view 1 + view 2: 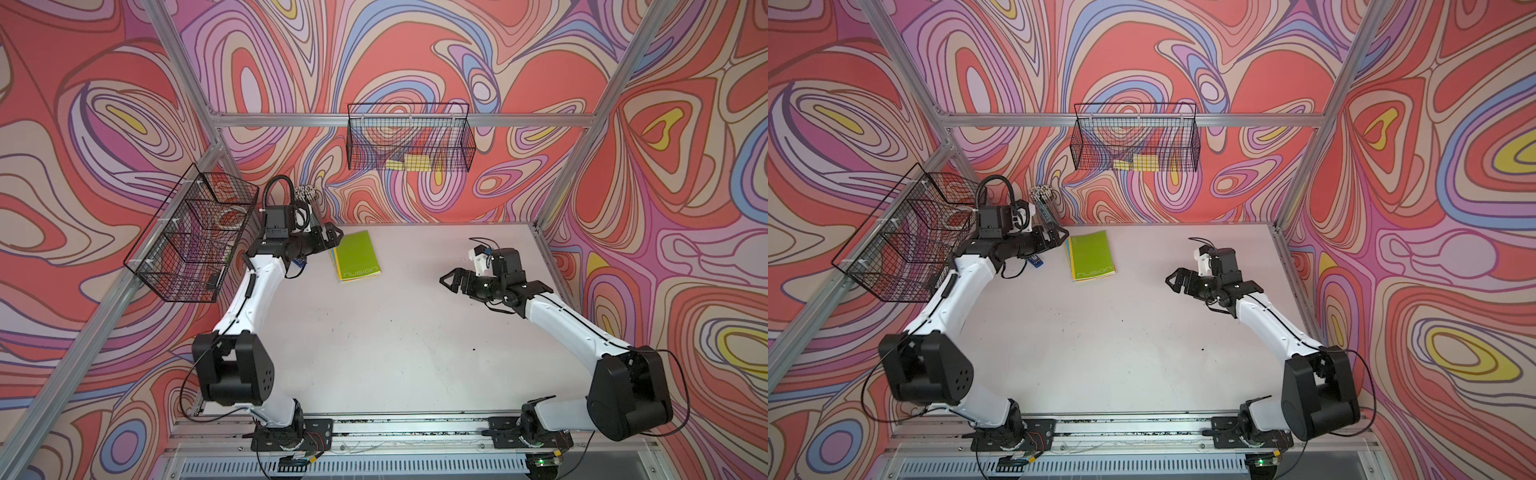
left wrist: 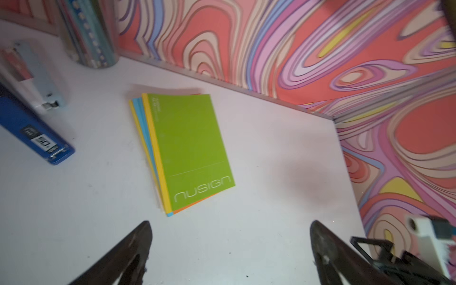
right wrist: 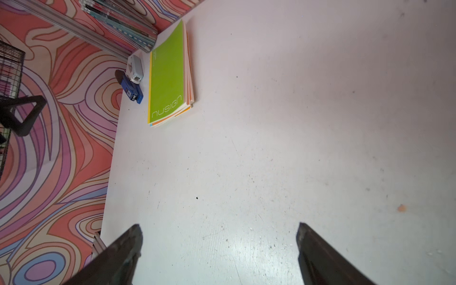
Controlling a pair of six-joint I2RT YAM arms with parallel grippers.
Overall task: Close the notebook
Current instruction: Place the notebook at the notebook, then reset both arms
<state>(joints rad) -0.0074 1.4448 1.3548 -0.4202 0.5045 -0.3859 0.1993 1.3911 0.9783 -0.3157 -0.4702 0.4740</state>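
The notebook [image 1: 357, 255] [image 1: 1092, 255] lies shut on the white table [image 1: 395, 345] near the back, its green "nusign" cover up. It tops a small stack with yellow, blue and orange edges, as the left wrist view [image 2: 190, 148] and the right wrist view [image 3: 166, 81] show. My left gripper [image 1: 332, 237] [image 1: 1062, 237] [image 2: 229, 224] hovers just left of the notebook, jaws wide apart and holding nothing. My right gripper [image 1: 451, 280] [image 1: 1177, 279] [image 3: 219, 227] stands open over bare table far to the right, pointing toward the notebook.
A blue stapler [image 2: 37, 133] and a pale grey one [image 2: 32, 76] lie left of the notebook. Behind them a striped holder [image 2: 91, 32] with pens stands in the back corner. Wire baskets hang on the left wall [image 1: 191, 237] and the back wall [image 1: 409, 141].
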